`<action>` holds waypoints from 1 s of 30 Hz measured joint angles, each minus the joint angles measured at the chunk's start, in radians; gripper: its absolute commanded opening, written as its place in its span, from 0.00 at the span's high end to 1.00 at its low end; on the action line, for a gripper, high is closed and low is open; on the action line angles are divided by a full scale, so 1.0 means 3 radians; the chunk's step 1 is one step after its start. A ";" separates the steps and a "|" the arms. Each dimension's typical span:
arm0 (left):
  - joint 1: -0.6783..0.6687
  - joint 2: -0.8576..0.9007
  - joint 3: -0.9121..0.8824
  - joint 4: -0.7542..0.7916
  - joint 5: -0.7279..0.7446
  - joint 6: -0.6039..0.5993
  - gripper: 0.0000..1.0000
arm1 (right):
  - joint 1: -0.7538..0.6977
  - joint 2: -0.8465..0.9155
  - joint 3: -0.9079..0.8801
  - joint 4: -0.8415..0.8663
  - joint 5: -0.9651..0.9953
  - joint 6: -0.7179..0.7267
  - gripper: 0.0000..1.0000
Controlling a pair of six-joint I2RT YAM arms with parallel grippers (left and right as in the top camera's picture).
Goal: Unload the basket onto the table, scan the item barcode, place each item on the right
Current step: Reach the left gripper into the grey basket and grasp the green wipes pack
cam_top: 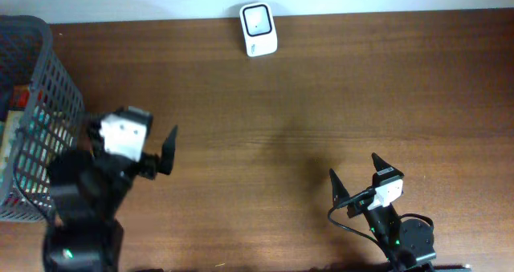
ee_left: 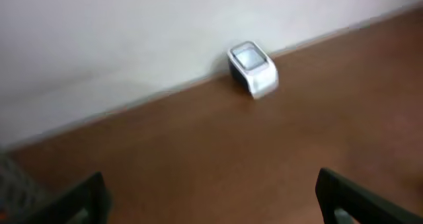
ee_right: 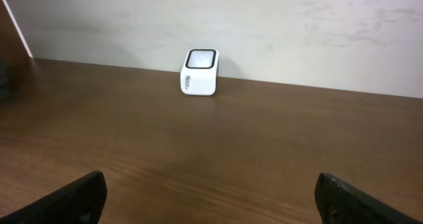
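**Desk:** While the left tool (ee_left: 211, 201) and right tool (cam_top: 354, 168) hang wide apart and empty, where is the item (cam_top: 11, 127)?

**Reporter:** Half hidden in the mesh basket (cam_top: 58, 95) at the counter's (cam_top: 281, 103) left edge. The scanner (cam_top: 259, 29) waits by the wall. The item is probably a light, stiff packet — grip its edges, barcode uncovered.

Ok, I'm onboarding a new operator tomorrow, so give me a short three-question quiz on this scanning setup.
1. True or false: the left gripper is holding an item.
2. Where is the white scanner? A) at the edge of the table farthest from the arms; B) mid-table; C) at the near edge.
3. Fill in: the mesh basket stands on the robot's ___ side.
Key: 1 false, its jaws stand open and empty; 2 A; 3 left.
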State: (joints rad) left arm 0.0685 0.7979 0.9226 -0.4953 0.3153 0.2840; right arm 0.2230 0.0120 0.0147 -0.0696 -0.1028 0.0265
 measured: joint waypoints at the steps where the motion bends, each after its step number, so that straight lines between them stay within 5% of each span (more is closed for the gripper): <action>1: 0.0000 0.0187 0.0248 -0.0247 0.0024 -0.0004 0.01 | 0.0000 0.0000 0.0000 -0.0001 0.0000 0.0001 0.01; 7: 0.0000 0.1781 0.2482 -0.2130 0.0093 -0.0014 0.01 | 0.0000 -0.0004 0.0000 0.0000 0.0001 0.0000 0.01; 9: -0.0001 0.2087 0.2867 -0.2282 0.0088 -0.0014 0.01 | 0.0000 -0.0004 0.0000 0.0000 0.0000 -0.0001 0.01; 17: 0.0102 0.2491 0.3119 -0.1851 0.0032 -0.0128 0.01 | 0.0000 -0.0003 0.0000 0.0000 0.0001 0.0003 0.01; 23: 0.1465 0.2483 0.3576 -0.1523 -0.0384 -0.0743 0.01 | 0.0000 -0.0004 0.0000 0.0000 0.0000 0.0001 0.01; 30: 0.2440 0.2576 0.3567 -0.1611 -0.0521 -0.0799 0.05 | 0.0000 -0.0004 0.0000 0.0000 0.0000 0.0000 0.01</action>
State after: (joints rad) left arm 0.8005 1.5707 1.9926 -0.9787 0.1589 0.0444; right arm 0.2230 0.0109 0.0147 -0.0696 -0.1028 0.0265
